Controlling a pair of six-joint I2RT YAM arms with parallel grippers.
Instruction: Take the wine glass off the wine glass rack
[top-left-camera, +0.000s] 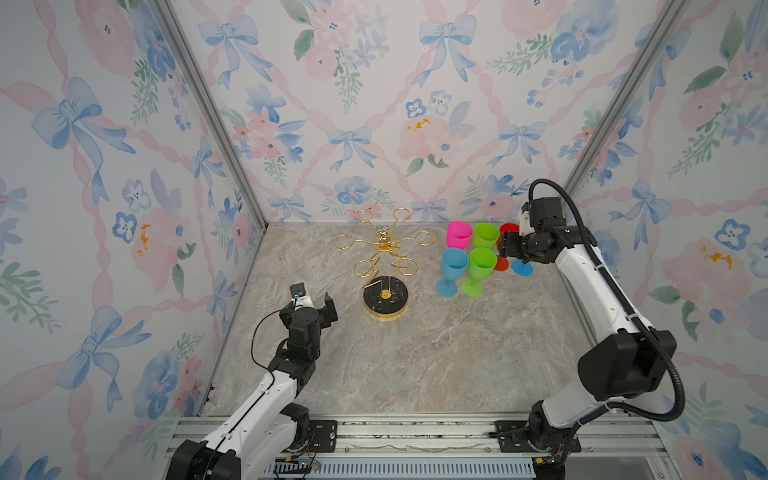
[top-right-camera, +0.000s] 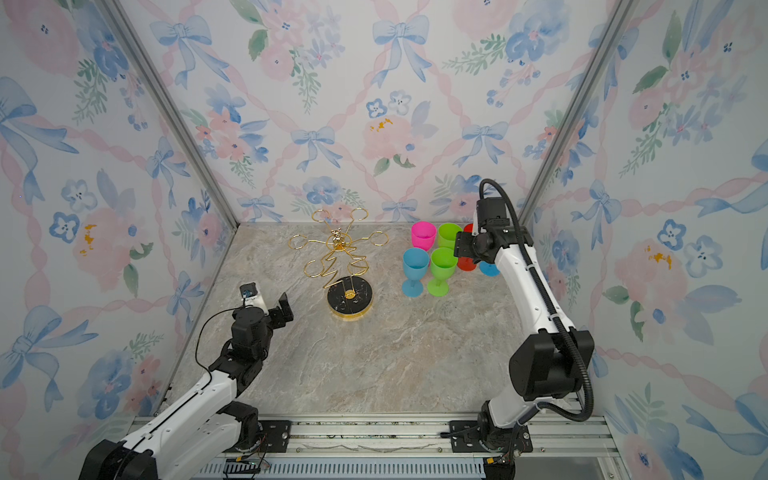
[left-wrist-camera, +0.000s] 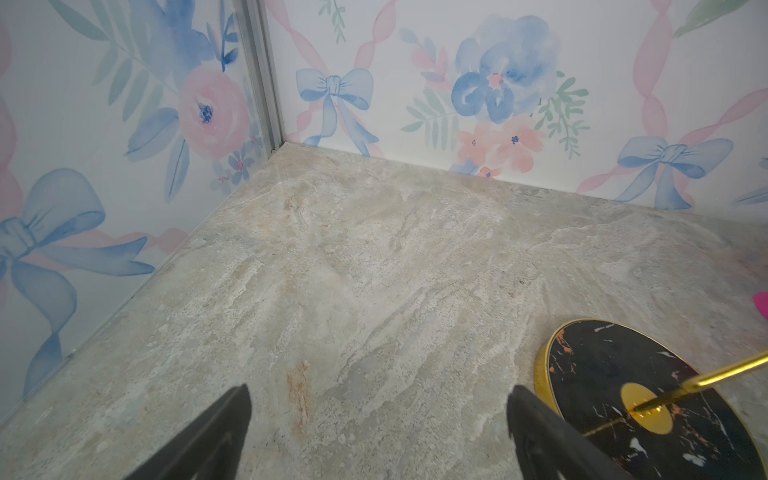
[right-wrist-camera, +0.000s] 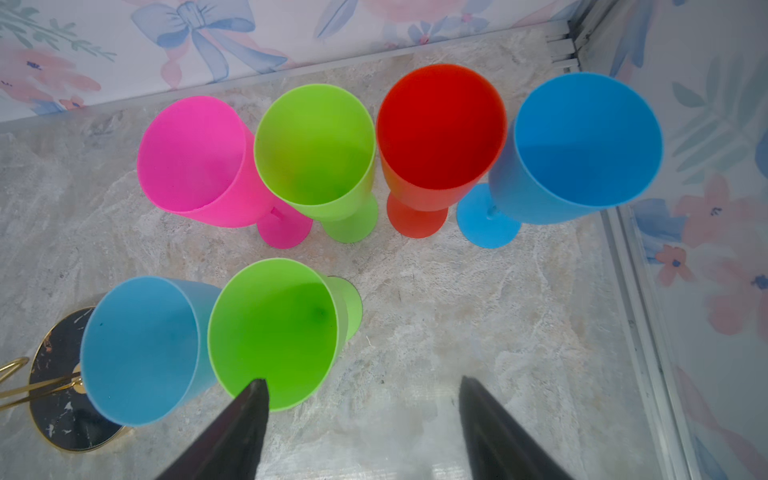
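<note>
Right claw, spread and empty, hangs by the near green glass, where a finger could clip the rim and tip it into the blue glass alongside.

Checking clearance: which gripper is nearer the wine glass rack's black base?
Left. The left gripper hovers close beside the wine glass rack's base; the right gripper is farther off, by the near green glass.

Wine glass rack: gold wire, black base veined white and orange (gold rim). Plain colours: pink glass, green glasses, red glass, blue glasses. Table: grey-beige marbling. Walls: blue bows, pink ribbons, flowers. My fingers: black.
</note>
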